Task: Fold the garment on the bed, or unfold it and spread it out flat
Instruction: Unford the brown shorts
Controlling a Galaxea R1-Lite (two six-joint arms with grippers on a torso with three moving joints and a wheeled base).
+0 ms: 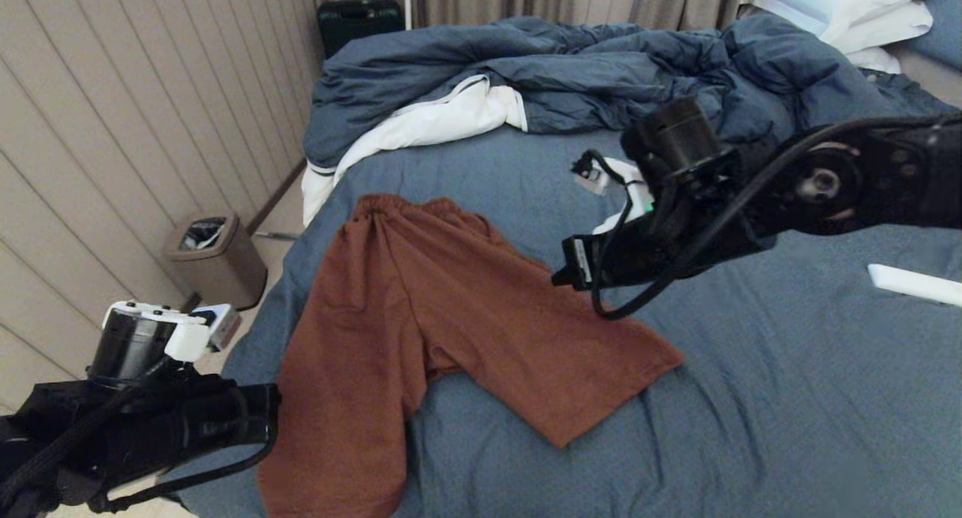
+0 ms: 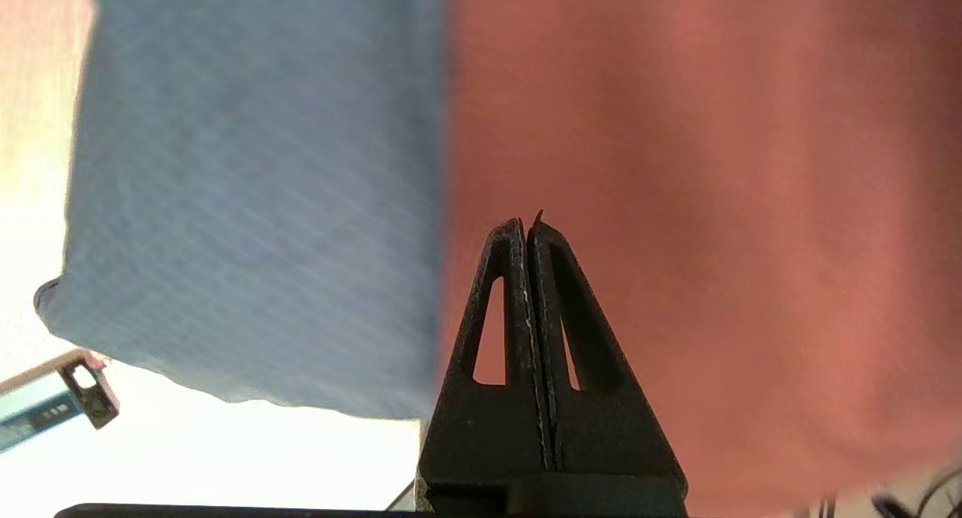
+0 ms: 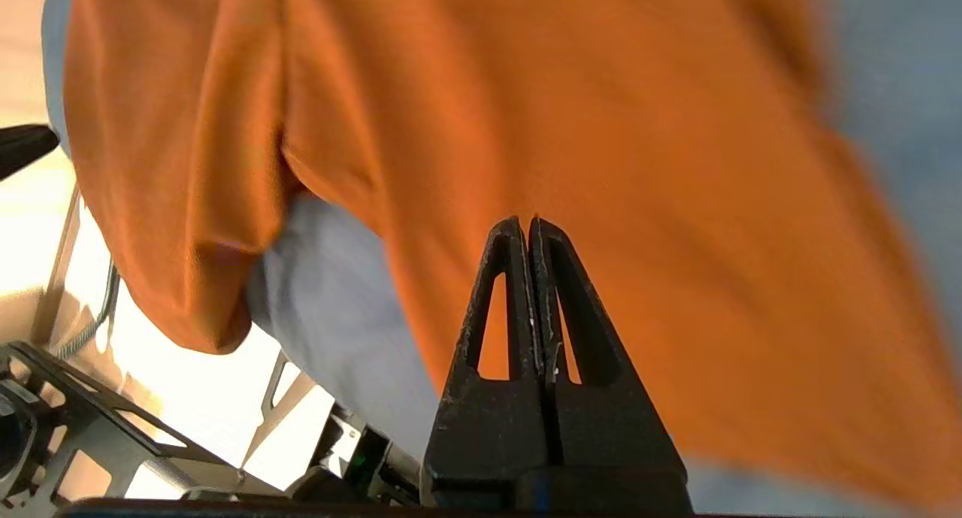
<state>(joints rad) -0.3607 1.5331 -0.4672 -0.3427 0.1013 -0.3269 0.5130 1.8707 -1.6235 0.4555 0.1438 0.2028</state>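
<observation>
Near the front-left corner of the bed: left gripper, fingers pressed together on nothing, low beside the mattress edge. Just right of it, along the bed's left edge: the garment, one pair of rust-brown shorts, lying open, waistband toward the far side, one leg running down to the front edge and a little over it, the other leg slanting out toward the middle of the bed. Probably light, soft and limp, so no stiffness to lean on; likely to sag and crease when lifted at one point only. Best hold, as a judgement: pinch a thick edge, such as the waistband corners or a leg hem. Further right, above the waist side of the slanting leg: right gripper, also closed and empty.

Count: one garment, two legs, two grippers, one duvet rumpled along the far edge.
</observation>
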